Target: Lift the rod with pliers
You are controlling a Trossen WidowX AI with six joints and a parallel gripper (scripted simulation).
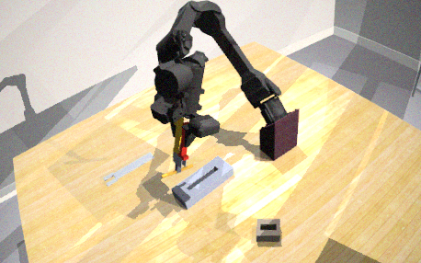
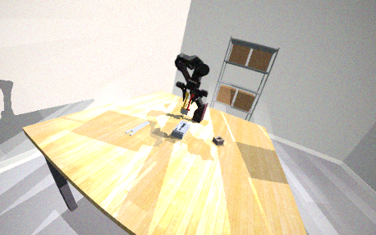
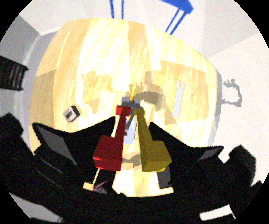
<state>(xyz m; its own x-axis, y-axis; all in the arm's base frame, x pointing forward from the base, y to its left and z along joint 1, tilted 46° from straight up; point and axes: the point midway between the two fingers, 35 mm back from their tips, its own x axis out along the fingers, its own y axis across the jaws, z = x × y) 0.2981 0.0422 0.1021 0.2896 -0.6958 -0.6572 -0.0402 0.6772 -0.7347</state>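
Rod (image 1: 168,175) (image 3: 134,90): one, slim, orange-yellow, held in the pliers' grey jaws, outside the channel and above the tabletop (image 1: 92,202) (image 2: 115,160) (image 3: 100,50); exact height cannot be told. Locking pliers (image 1: 178,138) (image 2: 185,102) (image 3: 144,127): one pair, one handle red, the other yellow, jaws pointing down and gripping the rod. Tool (image 1: 186,130) (image 2: 191,94) (image 3: 132,123): black, clenched on the pliers by their handles, which lie between its two fingers; whether the pliers are locked cannot be told. Arm (image 1: 232,51) (image 2: 192,62): black, arched high, bent down to the pliers. Channel block (image 1: 199,195) (image 2: 180,133) (image 3: 129,136): pale grey-blue, long, a narrow dark slot along its top, resting on the tabletop near and below the rod. Flat strip (image 1: 130,168) (image 2: 138,128) (image 3: 178,100): pale, notched at one end, lying on the tabletop apart from the channel block. Small block (image 1: 268,237) (image 2: 218,141) (image 3: 70,114): grey-brown, a rectangular opening in its top, standing on the opposite side of the channel block from the strip. Panel (image 1: 286,134) (image 2: 204,111): dark maroon, upright, at the arm's foot. Shelf rack (image 2: 222,73): metal, behind the tabletop, bearing brown boxes on two levels.
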